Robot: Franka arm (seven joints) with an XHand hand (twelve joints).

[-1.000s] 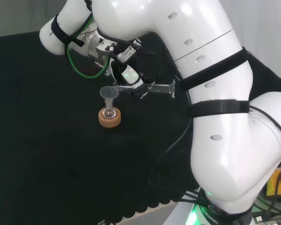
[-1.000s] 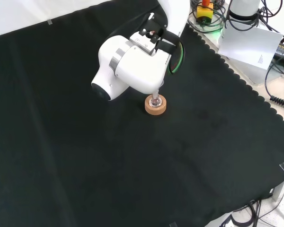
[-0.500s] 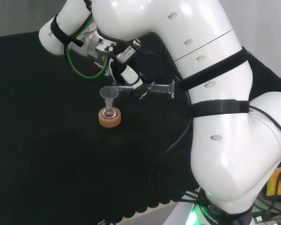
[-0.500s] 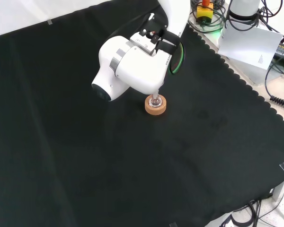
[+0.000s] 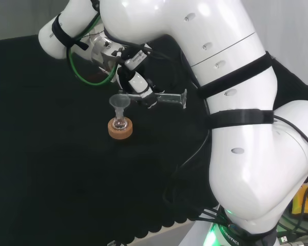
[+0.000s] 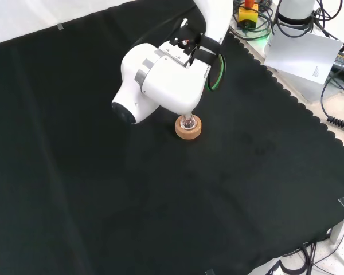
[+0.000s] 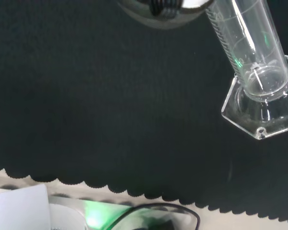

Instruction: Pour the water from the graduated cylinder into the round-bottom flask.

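In the head view, the round-bottom flask is sitting in its cork ring with a funnel in its neck. Just right, the hand is curling its fingers around the graduated cylinder, tipping it nearly level, mouth over the funnel.

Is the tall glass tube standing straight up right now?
No, in the head view the hand holds the glass tube tipped nearly flat, its mouth at the funnel on the little flask.

I work in a lab: black cloth covers my bench, glassware like a graduated cylinder and flask around, cables beside.
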